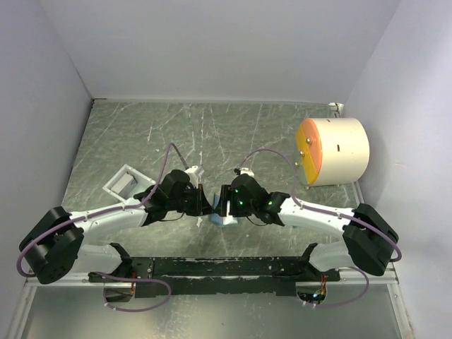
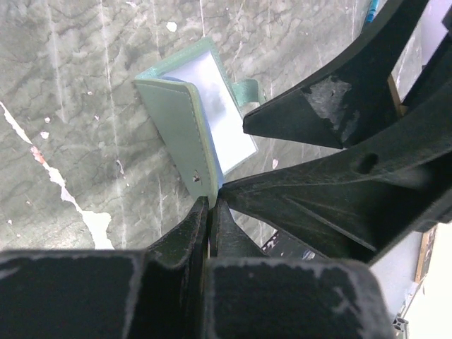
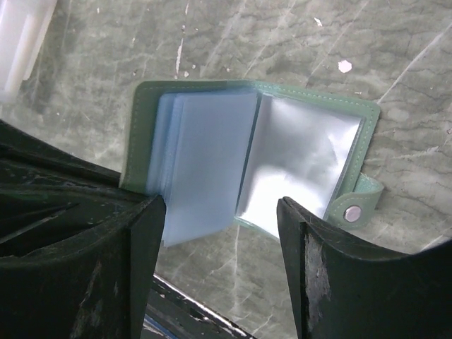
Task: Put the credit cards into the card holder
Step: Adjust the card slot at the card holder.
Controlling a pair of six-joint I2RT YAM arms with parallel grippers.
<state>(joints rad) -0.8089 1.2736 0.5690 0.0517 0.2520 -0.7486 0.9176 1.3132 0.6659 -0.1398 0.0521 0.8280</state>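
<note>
A scuffed, grey-green marbled table (image 1: 233, 134) sits between plain white walls. Between the two grippers, well in from the near edge, the holder (image 3: 212, 127) lies open and flat. Its sage cover faces down, its pale blue pockets are fanned upward, and its snap tab (image 3: 357, 205) sticks out to one side.

The left gripper (image 2: 210, 208) is clenched tight, and as far as its wrist view shows it pinches the edge of the holder's cover. The right gripper (image 3: 220, 212) is spread wide and grips nothing, with one finger near each side of the pockets.

A white tray (image 1: 111, 185) lies left of the grippers. A cream drum (image 1: 342, 148) with an orange face stands at the far right.
</note>
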